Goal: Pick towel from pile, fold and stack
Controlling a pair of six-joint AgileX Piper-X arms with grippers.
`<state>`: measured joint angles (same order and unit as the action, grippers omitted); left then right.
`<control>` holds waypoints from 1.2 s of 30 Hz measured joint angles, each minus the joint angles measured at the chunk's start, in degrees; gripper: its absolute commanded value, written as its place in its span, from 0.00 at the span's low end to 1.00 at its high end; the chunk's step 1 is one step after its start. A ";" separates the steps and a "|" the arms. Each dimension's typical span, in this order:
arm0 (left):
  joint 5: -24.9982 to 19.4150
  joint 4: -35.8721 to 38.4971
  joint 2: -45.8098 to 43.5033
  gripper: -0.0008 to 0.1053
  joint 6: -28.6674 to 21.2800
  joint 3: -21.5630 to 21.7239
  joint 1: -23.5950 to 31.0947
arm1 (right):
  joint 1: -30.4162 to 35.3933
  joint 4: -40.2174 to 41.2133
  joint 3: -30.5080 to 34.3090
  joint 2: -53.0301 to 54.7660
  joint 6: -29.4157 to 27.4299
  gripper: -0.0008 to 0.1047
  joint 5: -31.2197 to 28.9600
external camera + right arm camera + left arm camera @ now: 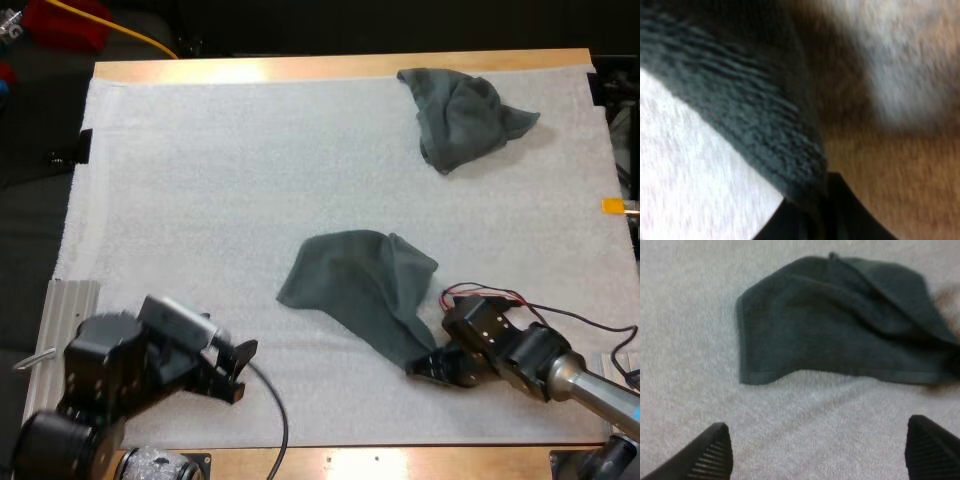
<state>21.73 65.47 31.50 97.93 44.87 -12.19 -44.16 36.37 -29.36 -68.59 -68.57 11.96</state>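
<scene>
A dark grey-green towel (360,285) lies loosely spread in the middle of the white mat, one corner stretched toward the near right. My right gripper (425,366) is shut on that corner; the right wrist view has the towel's edge (765,130) pinched between the fingers (810,220). My left gripper (238,368) hovers over the mat near the front left, open, its fingers (705,455) wide apart and short of the towel (840,325). A second, crumpled towel (462,115) sits at the far right of the mat.
The mat (200,200) covers most of the wooden table (300,68). A metal plate (65,310) lies at the mat's near left edge. Bare mat stretches across the left half and between the two towels.
</scene>
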 measured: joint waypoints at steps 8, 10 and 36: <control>4.28 -3.36 12.15 0.66 -0.56 0.00 0.00 | 0.00 8.84 0.00 5.47 -1.32 0.01 1.69; 5.85 -3.95 15.55 0.66 -0.56 0.00 0.00 | 0.00 10.23 0.00 6.66 -1.49 0.01 1.69; 15.84 -20.54 53.04 0.66 -3.19 0.00 0.00 | 0.00 11.09 0.00 8.10 -1.65 0.01 1.69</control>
<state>37.57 44.92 84.54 94.74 44.87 -12.19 -44.16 47.46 -29.36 -60.49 -70.22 13.64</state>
